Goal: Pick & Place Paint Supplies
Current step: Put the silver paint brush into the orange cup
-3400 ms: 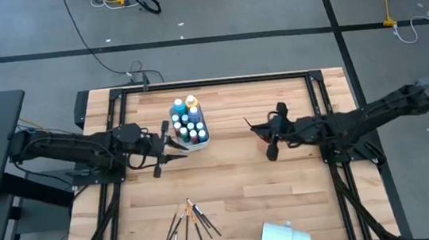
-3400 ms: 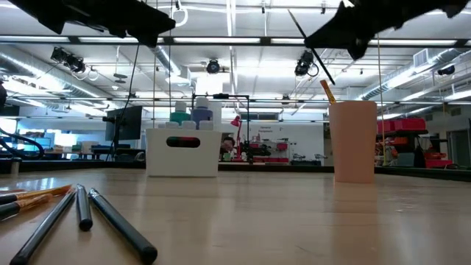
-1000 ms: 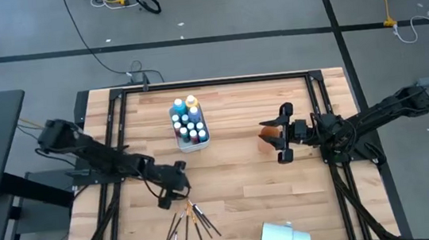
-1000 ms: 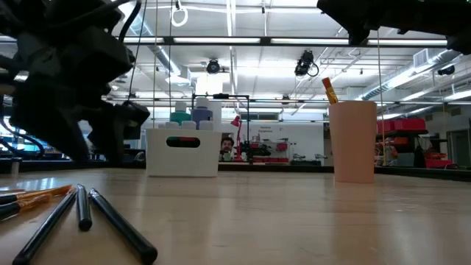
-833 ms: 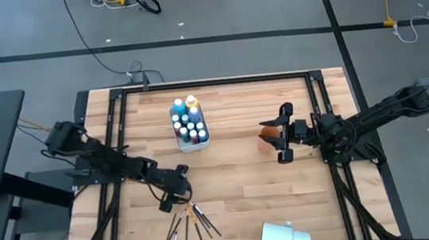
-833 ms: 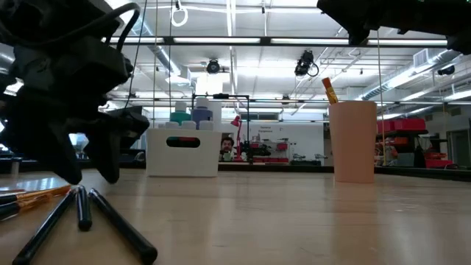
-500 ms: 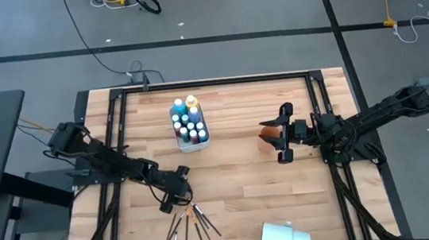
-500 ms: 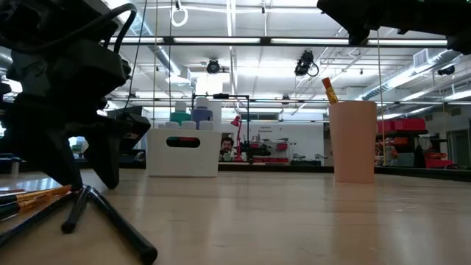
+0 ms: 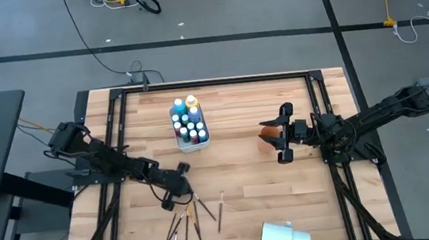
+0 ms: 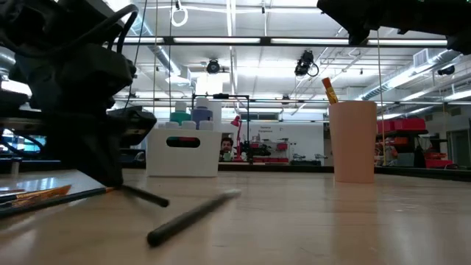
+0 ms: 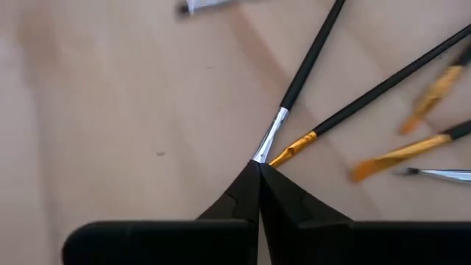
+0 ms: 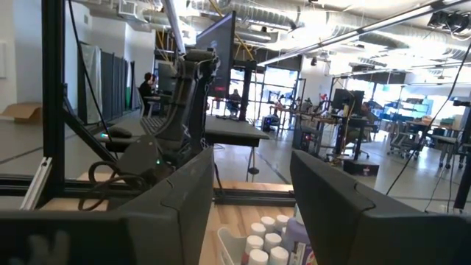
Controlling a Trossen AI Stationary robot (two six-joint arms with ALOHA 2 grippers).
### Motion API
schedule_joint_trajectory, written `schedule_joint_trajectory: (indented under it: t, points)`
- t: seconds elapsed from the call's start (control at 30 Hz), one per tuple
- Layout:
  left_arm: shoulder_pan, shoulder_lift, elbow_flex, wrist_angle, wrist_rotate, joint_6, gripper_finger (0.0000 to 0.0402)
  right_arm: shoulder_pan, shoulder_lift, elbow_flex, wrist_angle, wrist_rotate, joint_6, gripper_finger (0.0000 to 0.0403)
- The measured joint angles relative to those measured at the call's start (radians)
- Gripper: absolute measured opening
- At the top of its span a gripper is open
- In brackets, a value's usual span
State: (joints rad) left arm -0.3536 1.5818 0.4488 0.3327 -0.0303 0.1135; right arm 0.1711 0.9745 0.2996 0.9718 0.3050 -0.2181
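Note:
Several thin dark brushes [image 9: 184, 224] lie near the table's front edge, and one brush [image 9: 221, 209] lies apart to their right. My left gripper [image 9: 182, 195] is down at their far ends, shut on the tip of a silver-ferruled brush [image 11: 313, 55]. A gold-ferruled brush [image 11: 368, 92] ends at the same spot. Paint bottles [image 9: 187, 121] stand in a white caddy [image 9: 205, 138] at the back. My right gripper [image 9: 281, 134] hangs open, with nothing between its fingers, over a pinkish cup [image 10: 353, 141] with one brush [image 10: 328, 90] in it. My left gripper pinches the bristle end [image 11: 263, 153] of the silver-ferruled brush at the very ends of its two fingers. The fingers slant down from the table's left and run roughly in line with the brush. Its handle reaches away over the table. Whether the gold-ferruled brush's tip [image 11: 283, 154] is gripped too, I cannot tell.
A white roll-like object [image 9: 284, 239] lies at the front edge, right of the brushes. Black frame rails [image 9: 112, 131] run along the table's left, far and right sides. Bare wood lies between the caddy, the cup and the brushes.
My left gripper has shut its fingers among the far ends of the brushes. The brushes have been knocked about. One has rolled off toward the table's right and lies apart from the rest. Another now sticks out from the shut fingertips.

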Motion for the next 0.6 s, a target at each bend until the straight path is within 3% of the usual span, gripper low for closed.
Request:
schedule_joint_trajectory:
  t: [0.3, 0.6]
  points:
    - [0.030, -0.018, -0.004, 0.017, -0.050, 0.096, 0.0005, 0.000, 0.000, 0.000, 0.000, 0.000, 0.000, 0.0186]
    - [0.034, -0.155, -0.003, 0.026, -0.122, 0.194, 0.0004, -0.001, 0.000, 0.000, 0.017, 0.000, 0.047, 0.0186]
